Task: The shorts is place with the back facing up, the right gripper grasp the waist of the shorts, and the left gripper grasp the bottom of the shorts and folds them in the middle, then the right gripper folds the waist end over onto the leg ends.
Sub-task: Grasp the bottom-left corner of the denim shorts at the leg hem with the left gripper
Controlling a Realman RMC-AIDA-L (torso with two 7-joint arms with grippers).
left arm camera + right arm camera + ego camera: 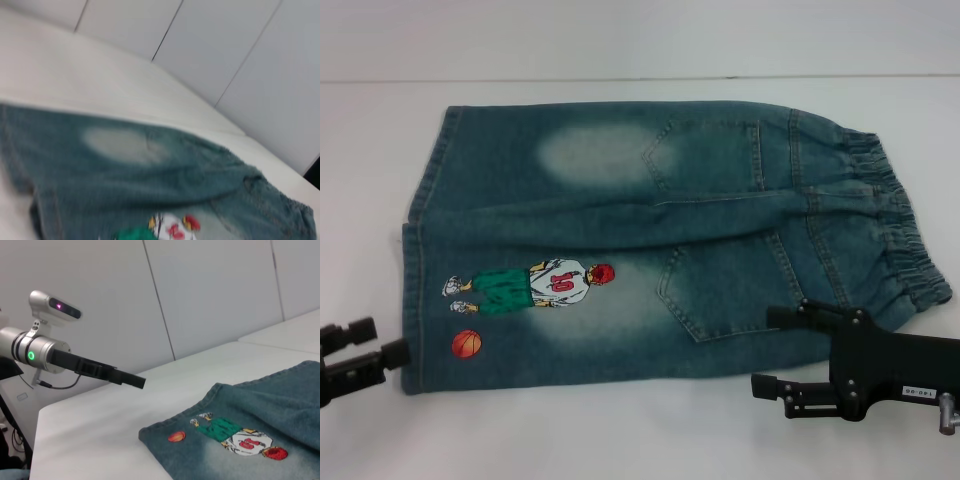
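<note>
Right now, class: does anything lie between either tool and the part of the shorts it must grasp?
Nothing visible does. Bare table separates the left tool from the leg hems, and the right tool sits open beside the shorts, near the waist.

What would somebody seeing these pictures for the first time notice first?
Most likely the denim shorts spread flat across the white table, back pockets up, elastic waist toward the robot's right. Next, the colourful basketball player patch and small orange ball on the nearer leg. The left gripper sits beside the leg hem and the right gripper, fingers spread, sits at the waist end's near edge.
</note>
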